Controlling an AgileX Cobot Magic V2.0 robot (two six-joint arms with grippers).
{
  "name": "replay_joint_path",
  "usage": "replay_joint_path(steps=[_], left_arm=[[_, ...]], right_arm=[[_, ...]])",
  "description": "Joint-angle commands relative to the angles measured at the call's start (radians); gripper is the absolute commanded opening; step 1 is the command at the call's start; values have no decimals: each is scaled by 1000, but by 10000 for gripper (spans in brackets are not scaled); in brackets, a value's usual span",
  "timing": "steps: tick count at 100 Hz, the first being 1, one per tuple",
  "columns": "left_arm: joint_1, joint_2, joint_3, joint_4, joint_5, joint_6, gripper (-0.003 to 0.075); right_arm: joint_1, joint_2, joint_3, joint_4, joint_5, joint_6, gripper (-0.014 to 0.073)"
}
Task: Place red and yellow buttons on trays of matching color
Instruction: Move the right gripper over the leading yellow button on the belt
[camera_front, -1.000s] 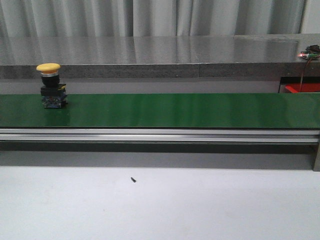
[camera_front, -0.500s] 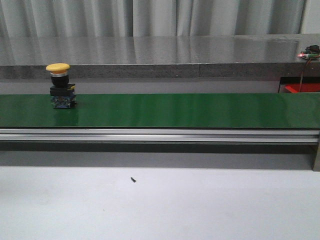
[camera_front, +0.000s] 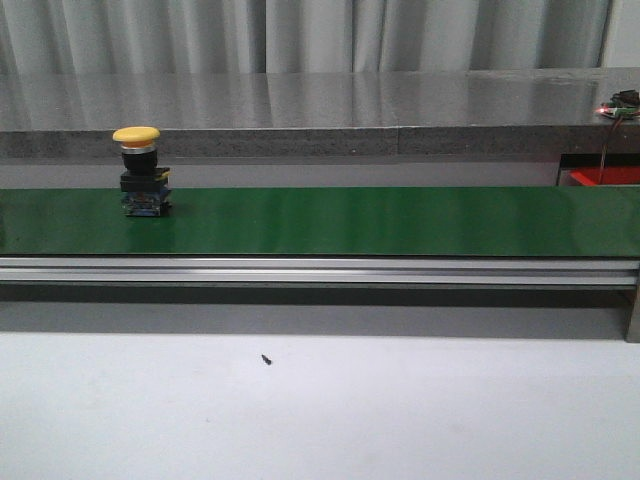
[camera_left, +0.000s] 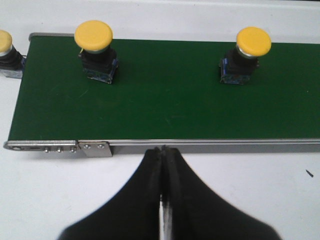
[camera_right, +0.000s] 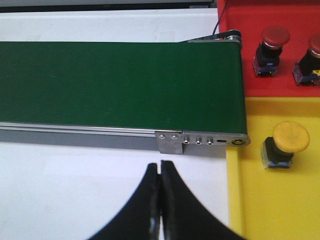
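Observation:
One yellow button (camera_front: 140, 170) stands upright on the green belt (camera_front: 380, 220) at the left in the front view. The left wrist view has two yellow buttons (camera_left: 95, 50) (camera_left: 247, 52) on the belt (camera_left: 165, 95) and a third (camera_left: 7, 52) just off its end. My left gripper (camera_left: 164, 150) is shut and empty, over the white table near the belt's rail. My right gripper (camera_right: 160, 164) is also shut and empty, near the belt's other end. Two red buttons (camera_right: 272, 45) (camera_right: 310, 55) sit on the red tray (camera_right: 280, 85). A yellow button (camera_right: 287, 142) sits on the yellow tray (camera_right: 270, 200).
An aluminium rail (camera_front: 320, 268) runs along the belt's near side. A small dark speck (camera_front: 266, 359) lies on the white table. A grey counter (camera_front: 320, 110) and curtains stand behind the belt. A corner of the red tray (camera_front: 605, 177) shows at the far right.
The yellow button in the front view has travelled to the right along the belt. Nothing else has moved there.

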Motion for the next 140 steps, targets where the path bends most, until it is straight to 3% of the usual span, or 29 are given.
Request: replay_joint_path(steps=[1,33,59,119,129,140], left_arm=[[-9,-65,17,-22,-61,2,-20],[-9,-264,152,-23,-91,2,-20],[-9,-315,167,-18,-91,2,-20],[-9,-315,167,-18,-82,2,-20],[-9,-315,167,-18,-82,2,-20],[-9,-315,167,-18,-82,2,-20]], right_arm=[[2,7,-27,11,-65,-6,-67],[3,40,-30,10,-56,-6,-67],[44,82,-61,6,-46,-6,-67],[220,551,-576,1,222,-7,-64],[266,640,-659,0,260,-11,6],[314,732,-746,-1,278,-11,212]])
